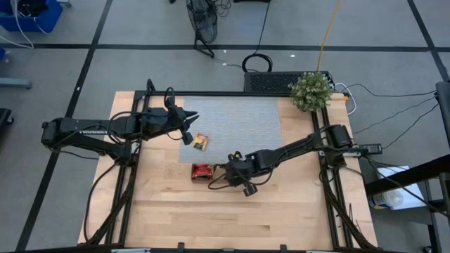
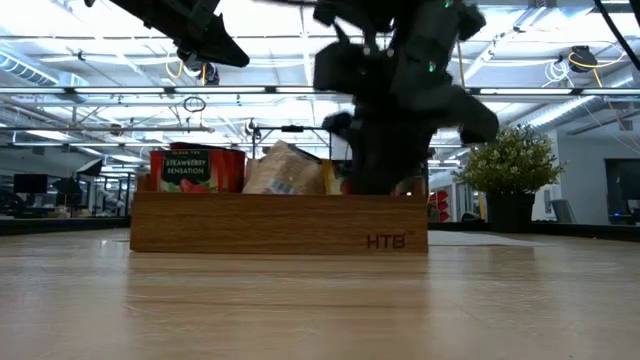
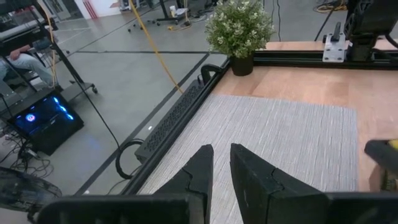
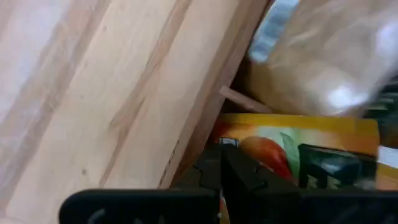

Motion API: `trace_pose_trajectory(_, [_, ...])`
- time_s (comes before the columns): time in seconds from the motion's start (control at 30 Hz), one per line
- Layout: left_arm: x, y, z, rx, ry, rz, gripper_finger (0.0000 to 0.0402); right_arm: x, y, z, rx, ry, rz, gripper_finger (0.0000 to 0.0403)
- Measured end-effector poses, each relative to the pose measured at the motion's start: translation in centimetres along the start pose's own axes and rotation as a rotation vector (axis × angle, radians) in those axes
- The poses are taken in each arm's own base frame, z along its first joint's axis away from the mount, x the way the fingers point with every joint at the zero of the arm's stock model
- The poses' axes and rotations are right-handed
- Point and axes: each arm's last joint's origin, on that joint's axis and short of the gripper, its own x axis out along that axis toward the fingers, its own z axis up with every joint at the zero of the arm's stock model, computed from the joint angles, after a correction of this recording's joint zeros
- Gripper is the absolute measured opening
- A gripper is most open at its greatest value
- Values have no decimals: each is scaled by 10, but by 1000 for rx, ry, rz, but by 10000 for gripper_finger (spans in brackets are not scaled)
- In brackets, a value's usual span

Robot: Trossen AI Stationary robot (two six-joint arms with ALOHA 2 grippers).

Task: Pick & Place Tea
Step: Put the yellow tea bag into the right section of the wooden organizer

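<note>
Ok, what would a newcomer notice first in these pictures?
Probably the right hand, shut and reaching down into the wooden tray at the table's middle, right over an orange-yellow tea packet. Next, red strawberry tea packets standing in the tray's end compartment, and the leafy potted plant at the far corner.

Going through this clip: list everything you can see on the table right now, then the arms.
table: one, light wood, under everything
mat: one, grey, far half of the table
plant: one, green in a dark pot, far right corner
tray: one, brown wood, mid-table near the mat's near edge
red packets: several, count unclear, upright in the tray's end compartment
pale packet: at least one, tray's middle
orange-yellow packets: at least two, one lying on the mat, one in the tray at the right gripper
left gripper: above the mat's left part, fingers slightly apart, empty
right gripper: down in the tray, fingers shut
</note>
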Motion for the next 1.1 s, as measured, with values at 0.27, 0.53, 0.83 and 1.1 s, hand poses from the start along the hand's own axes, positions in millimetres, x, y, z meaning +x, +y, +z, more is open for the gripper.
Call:
trace_pose_trajectory(0.27, [0,0,0,-1,-3,0,63,-31,-2,8,27,-87,-39,0])
trace_pose_trajectory(0.53, [0,0,0,-1,-3,0,63,-53,-8,8,-5,-99,-196,0])
trace_pose_trajectory(0.83, [0,0,0,-1,-3,0,63,-108,-69,-2,-58,-361,-591,0])
trace_pose_trajectory(1.1, [0,0,0,-2,-4,0,63,-82,-128,-58,74,-610,-611,0])
